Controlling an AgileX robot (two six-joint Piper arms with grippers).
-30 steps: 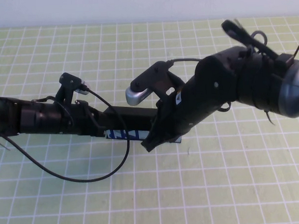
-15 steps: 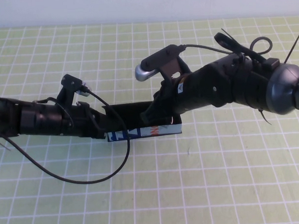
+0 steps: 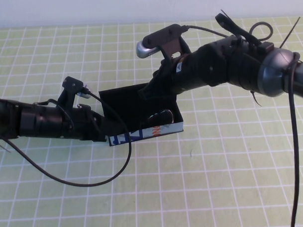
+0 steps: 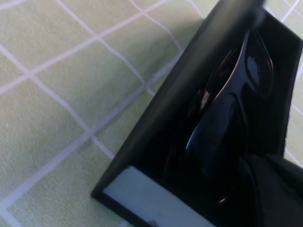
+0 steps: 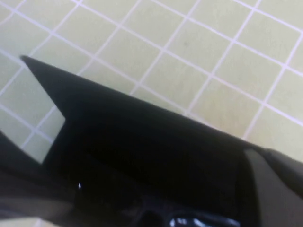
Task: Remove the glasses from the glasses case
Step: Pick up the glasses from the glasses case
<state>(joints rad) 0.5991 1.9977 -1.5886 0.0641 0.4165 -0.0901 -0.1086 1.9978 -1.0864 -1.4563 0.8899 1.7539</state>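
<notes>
Now the right tool, clamped on the glasses case lid, has lifted it wider; left tool's state unclear.

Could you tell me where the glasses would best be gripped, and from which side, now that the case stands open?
Probably at the upper frame edge of the glasses, from above: they lie low inside the glasses case, walls close around. The right gripper is shut on the raised lid's edge, at the far side. The left gripper sits at the case's left end; its grip is unclear.
</notes>
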